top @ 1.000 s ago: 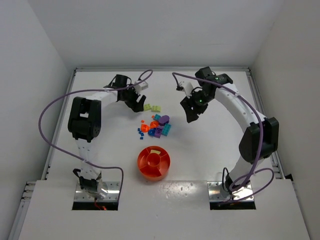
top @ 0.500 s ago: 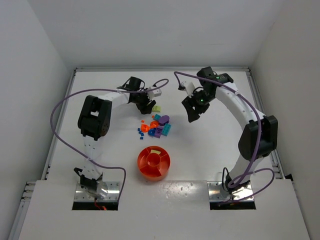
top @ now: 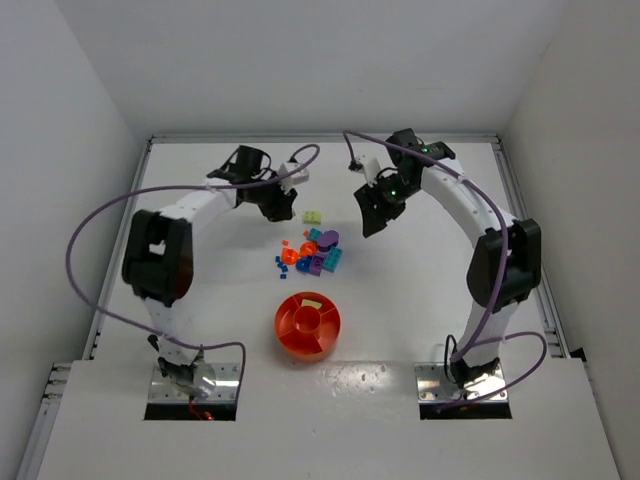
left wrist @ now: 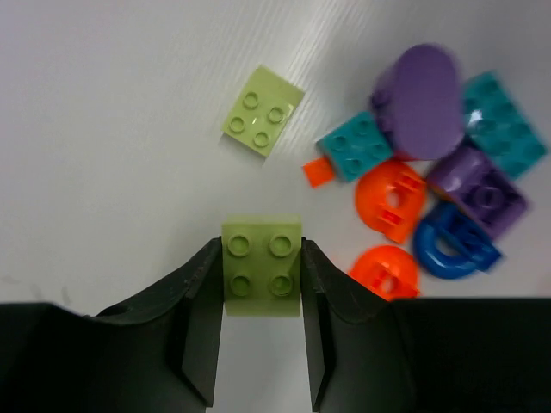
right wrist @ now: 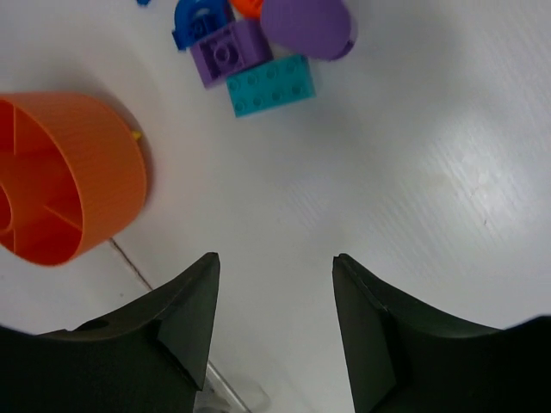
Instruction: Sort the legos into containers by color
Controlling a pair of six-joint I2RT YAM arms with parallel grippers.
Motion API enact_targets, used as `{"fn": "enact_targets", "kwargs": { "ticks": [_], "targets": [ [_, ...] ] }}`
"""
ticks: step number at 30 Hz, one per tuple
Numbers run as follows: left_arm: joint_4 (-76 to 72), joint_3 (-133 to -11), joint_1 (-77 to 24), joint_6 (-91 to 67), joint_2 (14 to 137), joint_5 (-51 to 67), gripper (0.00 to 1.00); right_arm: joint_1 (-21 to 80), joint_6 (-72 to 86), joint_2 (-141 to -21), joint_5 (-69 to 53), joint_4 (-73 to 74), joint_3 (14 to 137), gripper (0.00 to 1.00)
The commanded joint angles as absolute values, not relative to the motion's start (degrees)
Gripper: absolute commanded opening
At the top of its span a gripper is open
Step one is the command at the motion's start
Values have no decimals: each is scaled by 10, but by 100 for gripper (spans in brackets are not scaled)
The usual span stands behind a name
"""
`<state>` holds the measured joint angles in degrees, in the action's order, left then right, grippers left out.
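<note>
Presently one yellow-green brick (left wrist: 262, 268) is pinched between the fingers of the left pincer (left wrist: 262, 246), toward the far edge of the table (top: 420, 290). A second yellow-green brick (left wrist: 262, 123) lies just beyond it. The mixed pile (top: 312, 252) sits mid-table, with the orange tray (right wrist: 95, 172) nearer the near edge. To the pile's right, the right pincer (right wrist: 275, 262) is spread.

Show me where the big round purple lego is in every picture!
Top external: the round purple lego is just right of centre, a little above the middle.
Left wrist: upper right, slightly blurred.
Right wrist: at the top edge, just right of centre.
Shared landmark: the long teal lego lies right beside it in all three views.
</note>
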<state>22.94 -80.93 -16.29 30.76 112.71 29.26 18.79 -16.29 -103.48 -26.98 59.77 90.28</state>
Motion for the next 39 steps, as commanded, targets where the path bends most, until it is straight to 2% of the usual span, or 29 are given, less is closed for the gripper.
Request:
{"fn": "enact_targets", "kwargs": {
  "ticks": [1, 2, 7, 14, 25, 39],
  "targets": [
    [257, -791, -152, 286, 955, 393, 14, 192, -106, -1073, -301, 549, 964, 55],
    [264, -761, -152, 286, 897, 418, 14, 192, -95, -1093, -301, 544, 984, 55],
    [363, -678, -180, 330, 757, 458, 14, 192, -34, -1135, -301, 520, 1015, 55],
    [377, -591, -277, 281, 654, 463, 15, 198, -4, -1184, -301, 501, 1054, 58],
    [328, -556, -382, 248, 710, 433, 17, 203, -9, -1186, -286, 496, 1059, 62],
    [301, -551, -396, 271, 766, 428, 21, 203, -19, -1175, -291, 501, 1042, 64]
  ]
}}
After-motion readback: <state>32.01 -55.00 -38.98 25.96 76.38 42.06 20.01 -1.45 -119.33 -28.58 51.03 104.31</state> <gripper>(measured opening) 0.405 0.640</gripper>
